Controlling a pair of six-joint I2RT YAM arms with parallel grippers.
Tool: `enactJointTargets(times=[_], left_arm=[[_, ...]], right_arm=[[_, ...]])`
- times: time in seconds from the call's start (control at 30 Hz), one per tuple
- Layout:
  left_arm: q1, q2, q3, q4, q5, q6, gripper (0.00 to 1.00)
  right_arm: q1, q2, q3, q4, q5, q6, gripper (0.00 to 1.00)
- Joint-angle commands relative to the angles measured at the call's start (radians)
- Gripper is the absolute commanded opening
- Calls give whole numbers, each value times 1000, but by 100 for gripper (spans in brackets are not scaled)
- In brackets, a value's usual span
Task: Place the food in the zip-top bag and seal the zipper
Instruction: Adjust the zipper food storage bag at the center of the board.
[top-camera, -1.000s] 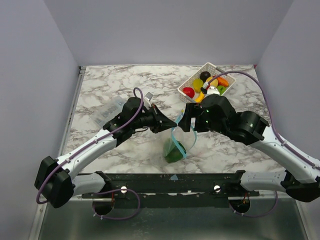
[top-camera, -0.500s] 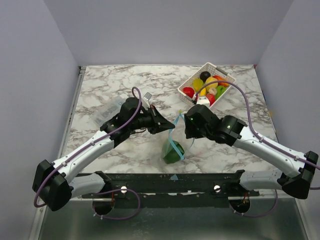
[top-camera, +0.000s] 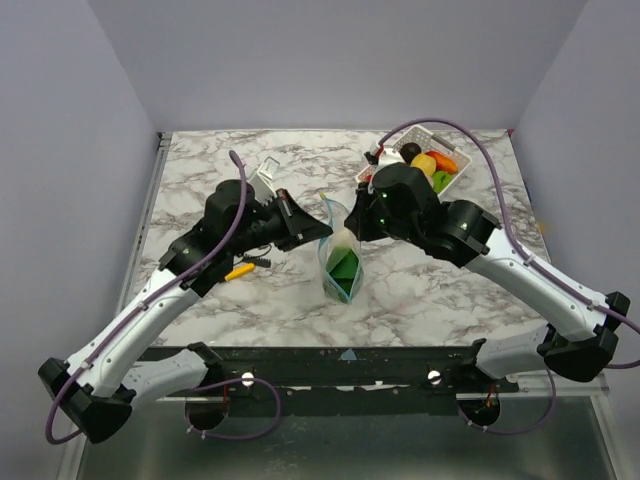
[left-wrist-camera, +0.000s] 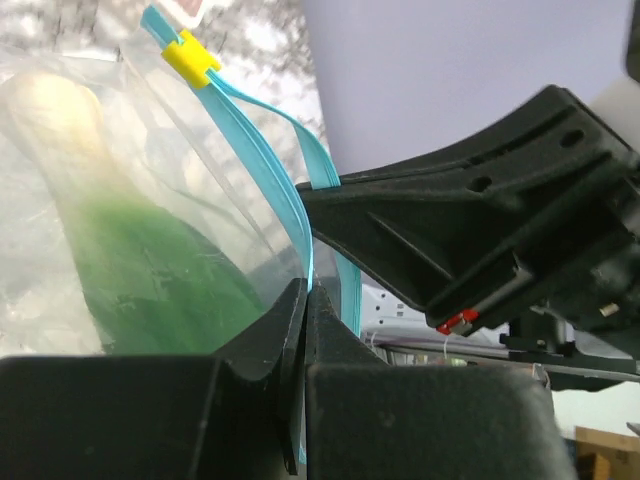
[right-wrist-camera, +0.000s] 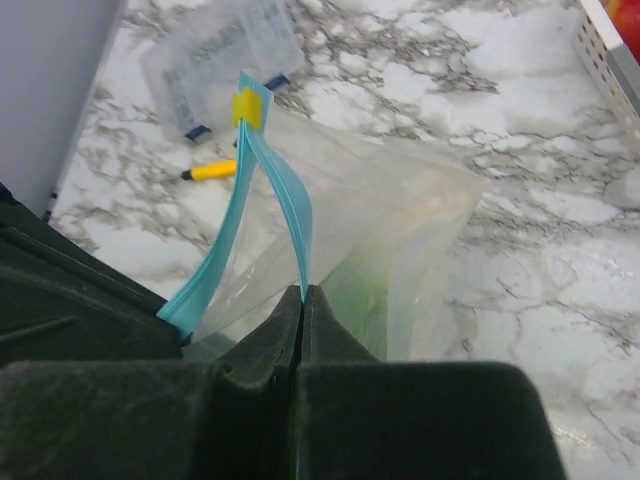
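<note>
L pincer (left-wrist-camera: 305, 295) is pressed shut on one strip of the light-blue zipper (left-wrist-camera: 290, 200) of the zip-top bag (top-camera: 340, 262). R pincer (right-wrist-camera: 303, 295) pinches the opposite strip, so the mouth gapes btw them, both strips meeting at the yellow slider (right-wrist-camera: 248, 107). Bag is held upright over mid table (top-camera: 440, 290) w/ a white-stemmed green toy veg (left-wrist-camera: 160, 270) inside; other food (top-camera: 425, 163) sits in the white basket (top-camera: 462, 163) far R, and a yellow pen tool (top-camera: 240, 270) lies L of the bag near a clear packet (right-wrist-camera: 215, 65).
</note>
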Motion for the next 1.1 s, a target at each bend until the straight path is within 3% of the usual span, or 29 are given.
enactJointTargets(times=[0.0, 0.13, 0.27, 0.5, 0.83, 1.07], left_arm=[[2, -76, 43, -78, -107, 51, 0], [74, 23, -37, -25, -87, 100, 0], [180, 171, 36, -115, 105, 174, 0], [124, 1, 191, -147, 70, 172, 0], [131, 86, 17, -162, -21, 241, 0], [130, 57, 140, -237, -46, 373, 0]], right_arm=[[-1, -15, 33, -14, -106, -3, 0], [-4, -38, -149, 186, -60, -13, 0], [-7, 52, -51, 148, 28, -64, 0], [-7, 43, 157, 115, -89, -83, 0], [-9, -25, -234, 366, -31, -23, 0], [-9, 88, -51, 304, -100, -24, 0]])
